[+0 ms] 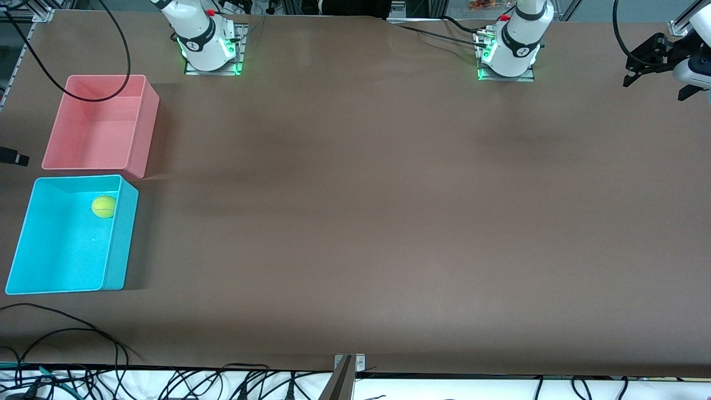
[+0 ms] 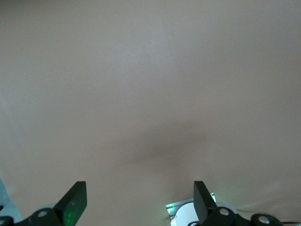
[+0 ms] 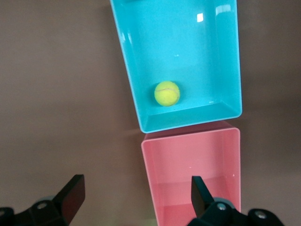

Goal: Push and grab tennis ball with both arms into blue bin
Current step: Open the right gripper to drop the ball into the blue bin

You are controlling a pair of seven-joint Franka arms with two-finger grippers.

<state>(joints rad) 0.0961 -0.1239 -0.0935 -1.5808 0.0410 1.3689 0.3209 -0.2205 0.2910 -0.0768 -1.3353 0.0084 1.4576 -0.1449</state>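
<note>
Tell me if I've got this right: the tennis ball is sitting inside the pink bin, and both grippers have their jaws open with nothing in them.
Not quite. The tennis ball sits inside the blue bin, not the pink bin, which holds nothing; the front view and right wrist view both show it. The rest holds: the left gripper and right gripper have open jaws, holding nothing.

front: high, facing bases | wrists: looking down at table (image 1: 389, 222)

The right arm (image 1: 194, 33) leaves the front view above its base
</note>
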